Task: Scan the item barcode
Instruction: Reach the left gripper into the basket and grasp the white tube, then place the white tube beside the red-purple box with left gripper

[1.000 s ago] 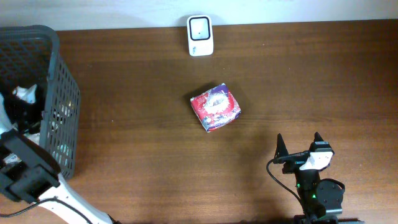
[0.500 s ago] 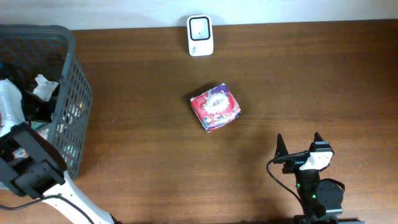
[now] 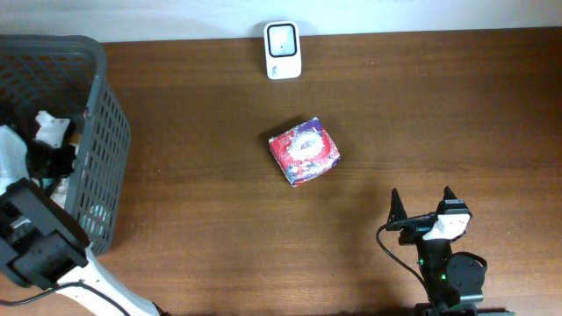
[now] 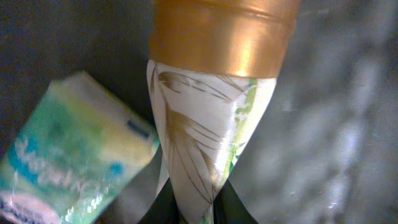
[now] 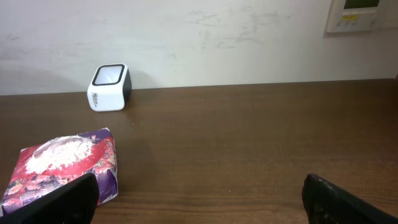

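Observation:
Inside the grey basket (image 3: 101, 132) at the table's left edge, my left gripper (image 4: 198, 208) is shut on the narrow end of a white item with a brown leaf pattern and a gold band (image 4: 211, 112). From overhead, only a white bit of it (image 3: 51, 123) shows by the left arm. The white barcode scanner (image 3: 282, 49) stands at the table's far edge, also in the right wrist view (image 5: 109, 87). My right gripper (image 3: 423, 211) rests open near the front right, nothing between its fingers (image 5: 68, 202).
A red and purple box (image 3: 304, 151) lies mid-table, left of the right gripper's line of sight (image 5: 65, 165). A teal and green packet (image 4: 68, 162) lies in the basket beside the held item. Basket walls surround the left gripper.
The basket slid a little to the right a second ago. The left arm shifted inside it and the white item now sits lower and further left. The right arm has not moved.

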